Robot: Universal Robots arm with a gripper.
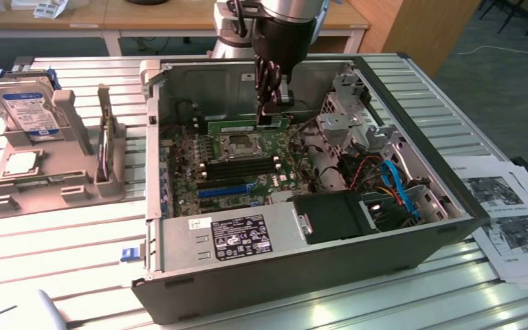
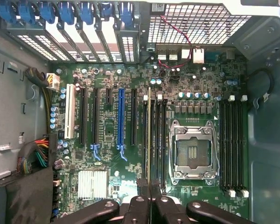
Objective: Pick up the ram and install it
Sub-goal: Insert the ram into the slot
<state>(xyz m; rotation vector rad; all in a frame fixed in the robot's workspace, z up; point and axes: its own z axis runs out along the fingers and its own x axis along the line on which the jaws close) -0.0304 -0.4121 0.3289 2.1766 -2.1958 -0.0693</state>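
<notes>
In the exterior view, the arm reaches down into an open computer case (image 1: 291,275) that lies on the table (image 1: 53,254). The end effector (image 1: 271,113) is closed on the ram (image 1: 245,126), pinching its upper edge. The green stick is held on edge and level, lengthwise across the case, close to the processor socket (image 1: 242,144) on the motherboard (image 1: 269,180). Whether it touches the board cannot be told from here. Well apart from the socket, outside the case, a hard drive (image 1: 30,110) stands in a grey holder.

In the wrist view, the end effector (image 2: 148,184) grips the ram (image 2: 148,130), which shows edge-on as a thin pale line. It runs parallel to the black slots (image 2: 159,135) just beside the processor socket (image 2: 193,149), on the side of that group away from the socket, between the socket and the blue slot (image 2: 121,116).
</notes>
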